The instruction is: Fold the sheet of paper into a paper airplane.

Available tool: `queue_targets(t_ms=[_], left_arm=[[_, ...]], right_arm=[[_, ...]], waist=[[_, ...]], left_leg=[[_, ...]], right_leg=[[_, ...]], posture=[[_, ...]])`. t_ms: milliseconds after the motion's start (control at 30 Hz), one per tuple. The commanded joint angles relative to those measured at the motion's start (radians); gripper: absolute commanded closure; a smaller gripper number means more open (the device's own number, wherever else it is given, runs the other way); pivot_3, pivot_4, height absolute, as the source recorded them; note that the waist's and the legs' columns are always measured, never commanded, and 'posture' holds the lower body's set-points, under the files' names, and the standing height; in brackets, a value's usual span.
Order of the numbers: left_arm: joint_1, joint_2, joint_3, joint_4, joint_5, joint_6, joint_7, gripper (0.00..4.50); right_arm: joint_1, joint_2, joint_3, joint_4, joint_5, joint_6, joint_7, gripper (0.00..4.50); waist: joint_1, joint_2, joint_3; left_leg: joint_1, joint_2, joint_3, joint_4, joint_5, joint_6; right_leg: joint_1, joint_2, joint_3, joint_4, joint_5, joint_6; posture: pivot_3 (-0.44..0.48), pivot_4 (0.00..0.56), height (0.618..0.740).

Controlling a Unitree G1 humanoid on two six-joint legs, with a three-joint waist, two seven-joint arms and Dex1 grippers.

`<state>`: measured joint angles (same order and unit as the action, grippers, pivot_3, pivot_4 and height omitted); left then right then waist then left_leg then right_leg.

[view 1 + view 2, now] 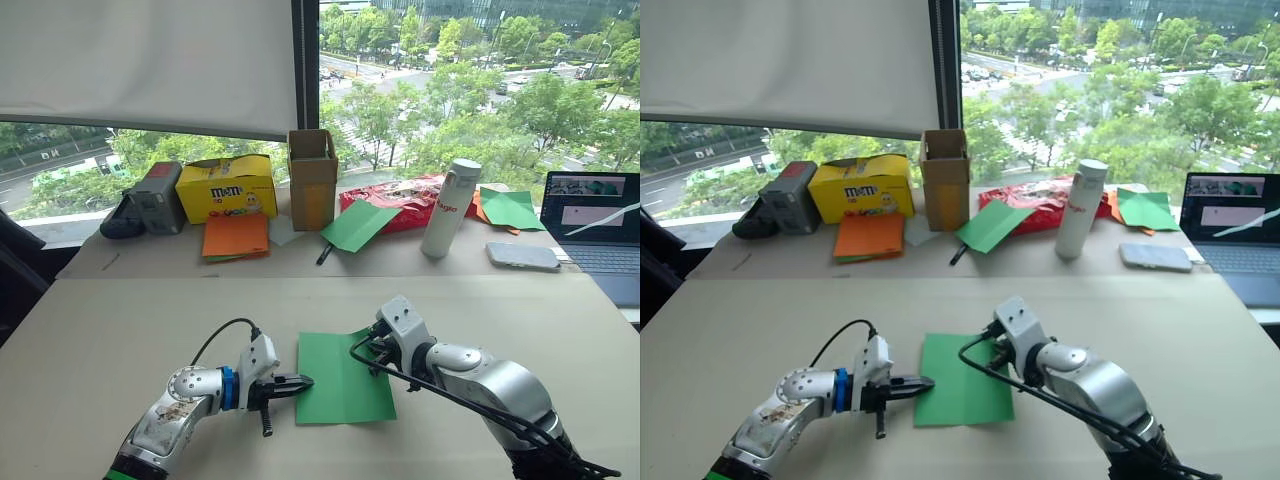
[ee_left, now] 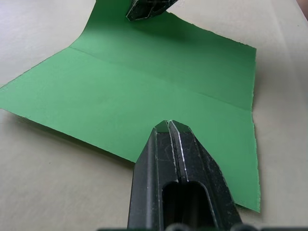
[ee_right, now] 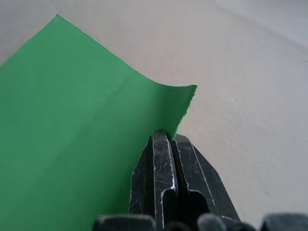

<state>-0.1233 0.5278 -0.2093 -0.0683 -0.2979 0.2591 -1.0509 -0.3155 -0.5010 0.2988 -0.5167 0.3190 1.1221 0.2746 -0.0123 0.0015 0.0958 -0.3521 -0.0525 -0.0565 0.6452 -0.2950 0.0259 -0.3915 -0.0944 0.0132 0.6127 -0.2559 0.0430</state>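
Right tool (image 3: 166, 137) pinches the right edge of the green sheet (image 1: 340, 375), lifting it. Left tool (image 2: 169, 126) closed empty, tips pressing the left edge onto the surface (image 1: 150, 320). Risk: thin paper tears or slides askew, spoiling the crease.

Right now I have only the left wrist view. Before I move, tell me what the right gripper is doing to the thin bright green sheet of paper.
Observer: The right gripper is shut on the edge of the thin bright green sheet of paper, beside a corner that curls up off the beige table.
Operator: Give me the left arm's place as the head sees it.
Observer: The left gripper points sideways at the sheet's opposite edge, with its tips at that edge.
Operator: Report any spare paper.
Observer: Further back, flat orange paper sheets lie in front of a yellow box, and another green sheet sits beside a brown cardboard box.
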Motion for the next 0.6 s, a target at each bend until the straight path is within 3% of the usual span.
queue_targets(t_ms=[33,333,600], left_arm=[[0.001,-0.001,0.0,-0.027,0.004,-0.023,0.0,4.5],[-0.012,-0.031,0.03,-0.062,-0.054,0.062,0.041,4.5],[-0.046,-0.025,0.003,-0.05,0.018,0.087,0.102,4.5]], right_arm=[[0.009,0.035,-0.014,-0.008,-0.008,-0.058,0.009,4.47],[0.018,0.239,-0.236,0.021,0.032,0.104,-0.089,4.47],[0.02,0.268,-0.23,-0.022,0.036,0.163,-0.081,4.47]], waist=[[0.001,0.0,0.0],[0.008,0.0,0.0],[0.007,0.0,0.0]], left_leg=[[0.0,0.0,0.0,0.0,0.0,0.0],[0.0,0.0,-0.001,0.0,0.0,0.0],[0.0,0.0,-0.001,0.0,0.0,0.0]], right_leg=[[0.0,0.0,0.0,0.0,0.0,0.0],[0.001,-0.001,0.0,0.001,0.0,0.0],[0.0,0.0,0.0,0.002,0.0,0.0]], posture=[[0.0,0.15,0.74],[0.0,0.15,0.74],[0.0,0.15,0.74]])
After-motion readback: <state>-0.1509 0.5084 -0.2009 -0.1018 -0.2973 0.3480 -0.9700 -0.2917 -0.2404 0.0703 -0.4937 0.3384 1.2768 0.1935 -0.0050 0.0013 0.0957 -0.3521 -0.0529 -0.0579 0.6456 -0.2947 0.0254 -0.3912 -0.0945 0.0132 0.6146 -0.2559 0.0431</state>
